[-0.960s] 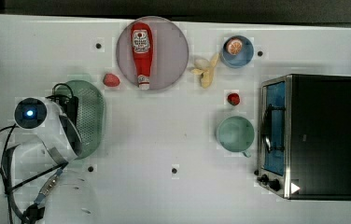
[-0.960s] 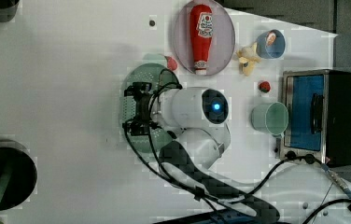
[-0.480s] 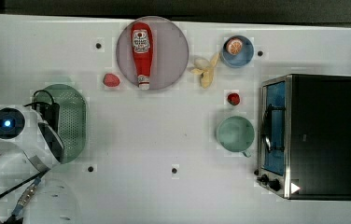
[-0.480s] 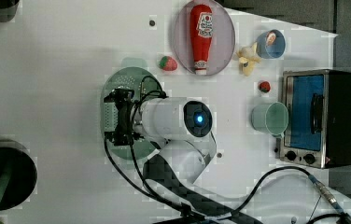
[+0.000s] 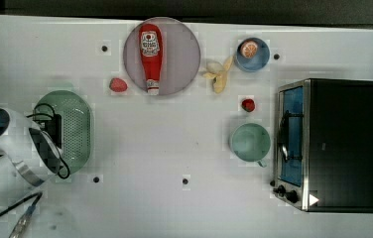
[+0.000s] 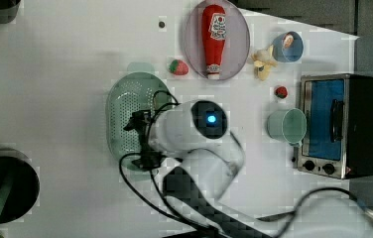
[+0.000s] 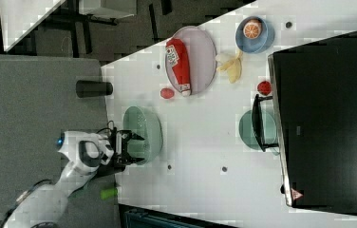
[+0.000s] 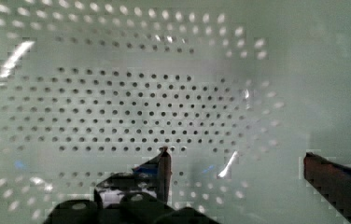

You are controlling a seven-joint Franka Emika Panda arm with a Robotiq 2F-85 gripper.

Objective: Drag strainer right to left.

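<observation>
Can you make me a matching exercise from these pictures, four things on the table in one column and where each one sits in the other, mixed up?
Things:
1. ketchup bottle
2. orange half
3. strainer
4. mint cup

Places:
A. under the robot's hand
B. next to the toaster oven door
C. lying on the round grey-purple plate
D. in the small blue bowl

Pairs: 1-C, 2-D, 3-A, 4-B
</observation>
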